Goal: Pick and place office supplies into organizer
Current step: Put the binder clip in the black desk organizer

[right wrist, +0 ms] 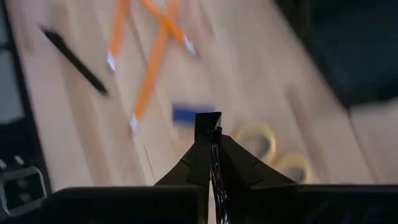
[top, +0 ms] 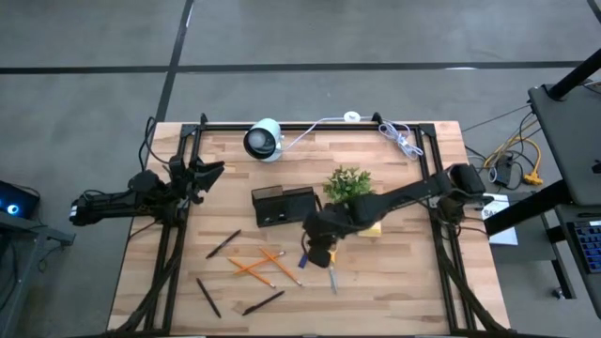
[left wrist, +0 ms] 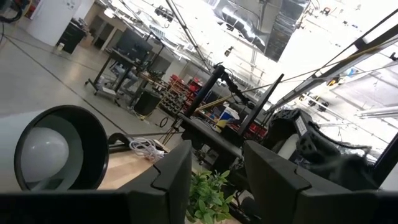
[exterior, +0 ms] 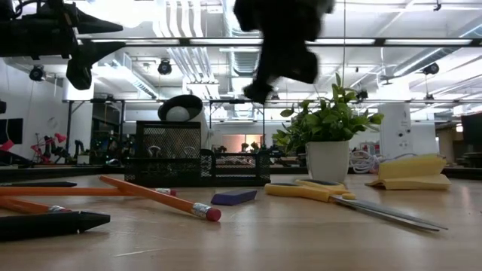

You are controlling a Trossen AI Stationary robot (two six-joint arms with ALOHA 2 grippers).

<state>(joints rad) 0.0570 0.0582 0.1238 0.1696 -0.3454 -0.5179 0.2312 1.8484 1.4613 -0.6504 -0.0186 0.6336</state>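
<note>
Most of the office supplies are seen lying loose on the surface (top: 413, 282), so the task is judged to be near its beginning. The orange pencils (top: 258, 265) are crossed in front of the organizer (top: 285, 205), thin black pens (top: 223, 244) are spread around them, and the yellow-handled scissors (exterior: 331, 194) are laid flat beside a small blue piece (exterior: 233, 197). The yellow sticky-note pad (exterior: 413, 172) is placed near the potted plant (exterior: 327, 135). The organizer, a black mesh tray with a taller part and a lower part, is set at the middle of the surface; whether anything is inside cannot be told. The right gripper (right wrist: 212, 134) is held above the blue piece and the scissors, its fingers closed on a thin dark item. The left gripper (left wrist: 214, 168) is kept at the far left edge, fingers apart and empty.
</note>
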